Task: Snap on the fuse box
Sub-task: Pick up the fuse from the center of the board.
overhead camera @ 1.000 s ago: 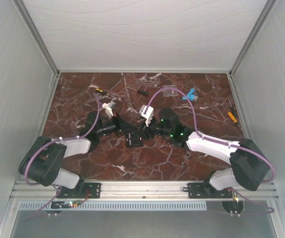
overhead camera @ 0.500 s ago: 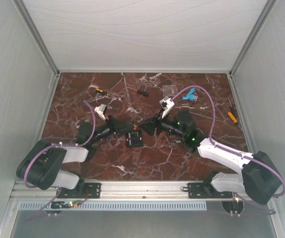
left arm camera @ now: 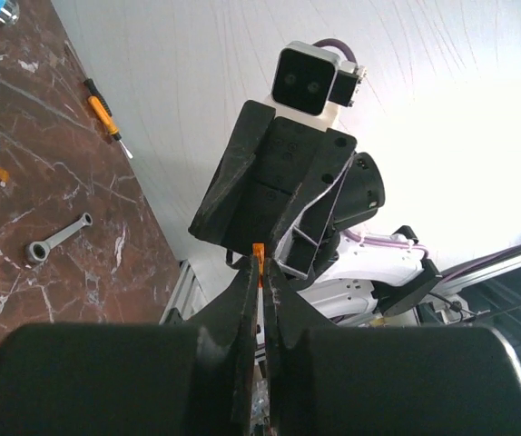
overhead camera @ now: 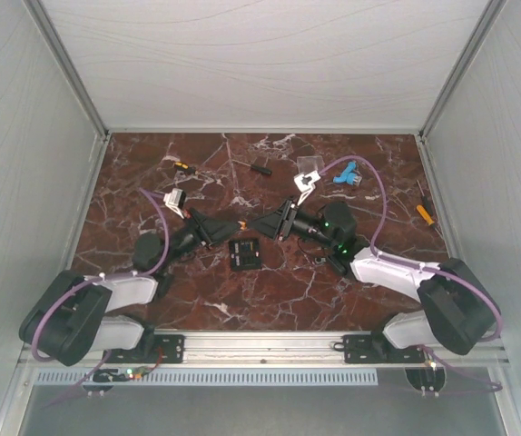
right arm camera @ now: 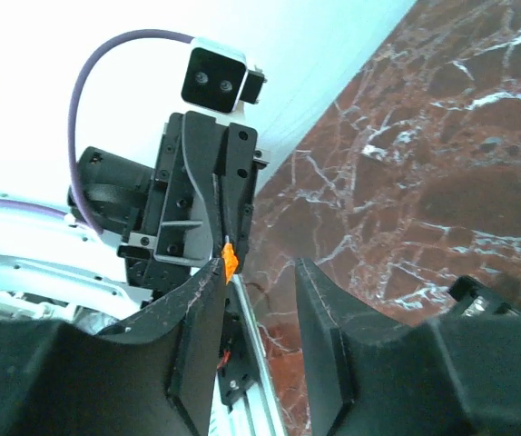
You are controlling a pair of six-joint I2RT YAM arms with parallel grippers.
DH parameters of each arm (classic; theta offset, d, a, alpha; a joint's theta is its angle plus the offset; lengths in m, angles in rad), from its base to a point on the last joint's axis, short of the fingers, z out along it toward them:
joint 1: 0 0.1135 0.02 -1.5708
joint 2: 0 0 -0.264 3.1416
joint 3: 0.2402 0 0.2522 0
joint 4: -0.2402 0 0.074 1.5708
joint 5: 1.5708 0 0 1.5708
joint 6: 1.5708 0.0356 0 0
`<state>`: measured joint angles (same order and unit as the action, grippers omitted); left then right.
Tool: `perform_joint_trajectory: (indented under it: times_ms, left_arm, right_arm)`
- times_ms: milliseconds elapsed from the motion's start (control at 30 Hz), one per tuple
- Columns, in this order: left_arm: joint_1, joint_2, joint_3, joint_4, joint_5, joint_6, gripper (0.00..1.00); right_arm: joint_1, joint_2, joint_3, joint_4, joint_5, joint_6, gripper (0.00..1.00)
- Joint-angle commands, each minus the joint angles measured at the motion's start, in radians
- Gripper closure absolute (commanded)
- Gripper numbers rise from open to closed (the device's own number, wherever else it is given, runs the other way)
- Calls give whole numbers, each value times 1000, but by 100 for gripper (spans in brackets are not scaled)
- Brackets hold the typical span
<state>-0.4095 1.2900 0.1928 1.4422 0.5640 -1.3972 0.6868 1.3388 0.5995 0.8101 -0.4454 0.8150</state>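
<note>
The fuse box (overhead camera: 245, 253) is a small black square lying flat on the marble, just near of both gripper tips. My left gripper (overhead camera: 236, 225) is shut on a tiny orange fuse (overhead camera: 242, 223), held above the table; the left wrist view shows the fuse (left arm camera: 259, 253) pinched at its fingertips (left arm camera: 245, 282). My right gripper (overhead camera: 257, 222) is open and empty and points straight at the left one, tips nearly meeting. In the right wrist view its jaws (right arm camera: 256, 277) stand apart, with the orange fuse (right arm camera: 230, 260) just past the left finger.
A clear plastic plate (overhead camera: 310, 165) and a blue part (overhead camera: 346, 174) lie at the back. An orange screwdriver (overhead camera: 424, 213) lies at the right wall. A small screwdriver (overhead camera: 260, 167) and a yellow-black piece (overhead camera: 181, 166) lie back left. A small wrench (left arm camera: 56, 238) lies by the right arm.
Both grippers have lifted off the fuse box and drawn back, so it now lies uncovered. The left gripper's tip carries the orange fuse; the two tips now face each other above the box.
</note>
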Motion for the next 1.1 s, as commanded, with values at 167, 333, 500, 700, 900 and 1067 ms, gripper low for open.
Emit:
perform_joint_trajectory:
  times_ms: [167, 333, 500, 700, 900, 1067]
  left_arm:
    - [-17, -48, 3, 94, -41, -8, 100]
    - [-22, -46, 8, 93, -44, -5, 100]
    - [-24, -47, 8, 94, -53, -5, 100]
    - [-29, -43, 8, 102, -56, -5, 100]
    - [-35, -44, 5, 111, -61, -6, 100]
    - [-35, -44, -3, 113, -68, -5, 100]
  right_arm:
    - [-19, 58, -20, 282, -92, 163, 73]
    - [-12, 64, -15, 297, -103, 163, 75]
    - [4, 68, -6, 291, -106, 159, 77]
    - [10, 86, -10, 308, -98, 169, 79]
    - [13, 101, -11, 345, -97, 192, 85]
    - [12, 95, -15, 350, -99, 193, 98]
